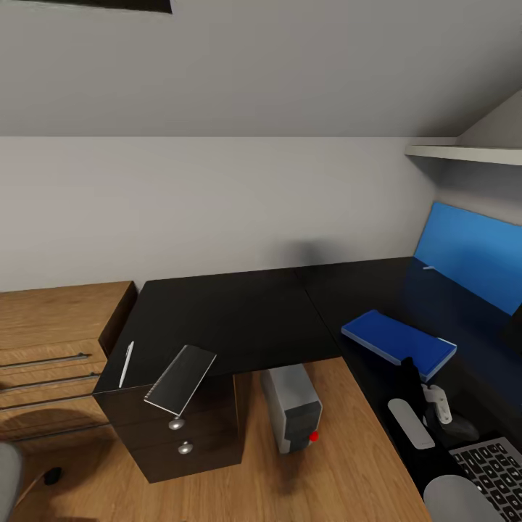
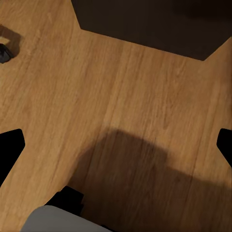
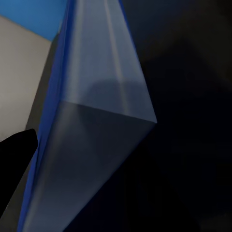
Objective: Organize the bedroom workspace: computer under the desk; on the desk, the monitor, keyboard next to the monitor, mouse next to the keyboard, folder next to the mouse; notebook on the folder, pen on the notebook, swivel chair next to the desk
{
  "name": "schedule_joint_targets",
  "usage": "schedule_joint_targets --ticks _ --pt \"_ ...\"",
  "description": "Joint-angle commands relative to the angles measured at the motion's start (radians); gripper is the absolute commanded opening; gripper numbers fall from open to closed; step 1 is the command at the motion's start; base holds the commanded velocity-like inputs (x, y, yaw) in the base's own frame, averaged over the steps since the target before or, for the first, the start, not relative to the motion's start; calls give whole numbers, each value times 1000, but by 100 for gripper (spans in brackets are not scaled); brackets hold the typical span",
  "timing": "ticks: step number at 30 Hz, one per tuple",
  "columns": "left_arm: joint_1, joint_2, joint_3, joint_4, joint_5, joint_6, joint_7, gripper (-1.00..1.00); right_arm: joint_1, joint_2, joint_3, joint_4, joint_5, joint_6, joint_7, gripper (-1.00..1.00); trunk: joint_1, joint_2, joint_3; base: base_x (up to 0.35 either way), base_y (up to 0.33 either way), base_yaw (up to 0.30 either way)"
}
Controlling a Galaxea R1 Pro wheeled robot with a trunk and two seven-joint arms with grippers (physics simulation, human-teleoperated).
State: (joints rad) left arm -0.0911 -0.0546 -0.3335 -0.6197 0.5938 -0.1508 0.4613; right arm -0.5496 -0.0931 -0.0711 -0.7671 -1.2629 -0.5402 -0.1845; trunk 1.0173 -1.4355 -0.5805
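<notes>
The desk (image 1: 239,312) wraps in an L, its glossy black top running along the back wall and down the right side. At the left end, the notebook (image 1: 180,378) lies tilted with one corner hanging past the front edge above the drawers (image 1: 181,435), and the pen (image 1: 126,363) lies just beside it, close to the left edge. The middle of the top between these and the inner corner is bare. On the right wing the blue folder (image 1: 399,344) lies flat near the inner edge, and the keyboard (image 1: 496,467) sits at the lower right corner of the head view, partly cut off. A small dark rounded shape beside it may be the mouse (image 1: 459,428), too dim to be sure. A bright blue panel (image 1: 471,254) stands along the right wall behind the folder. The computer (image 1: 292,407) stands on the wooden floor (image 1: 341,464) in the nook of the L, just beside the drawers. A wooden chest of drawers (image 1: 51,348) stands against the desk's left end.

The right gripper (image 1: 428,406) hangs over the desk's inner edge between folder and keyboard; I cannot tell how its jaws stand. Its wrist camera looks at the folder's pale edge (image 3: 96,121) close up. The left wrist camera faces open floor (image 2: 116,106) with a black corner of the desk (image 2: 145,24) beyond, its dark fingertips (image 2: 9,145) spread wide apart with nothing between.
</notes>
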Motion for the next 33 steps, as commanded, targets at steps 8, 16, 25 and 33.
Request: schedule_joint_targets --ticks 8,16,25,33 --pt "-1 1 -7 0 11 -7 5 100 -1 1 2 25 -36 -9 -40 -100 0 0 -1 0 0 0" --pt "-1 1 -7 0 11 -7 5 100 -1 1 5 25 -36 -9 -41 -100 -27 49 21 0 0 0" --pt "-1 0 -7 0 11 -7 6 100 -1 0 5 25 -36 -8 -44 -100 -42 77 33 0 0 0" --pt "-1 0 -7 0 11 -7 7 100 -1 0 7 23 -36 -7 -65 -100 -42 77 33 0 0 0"
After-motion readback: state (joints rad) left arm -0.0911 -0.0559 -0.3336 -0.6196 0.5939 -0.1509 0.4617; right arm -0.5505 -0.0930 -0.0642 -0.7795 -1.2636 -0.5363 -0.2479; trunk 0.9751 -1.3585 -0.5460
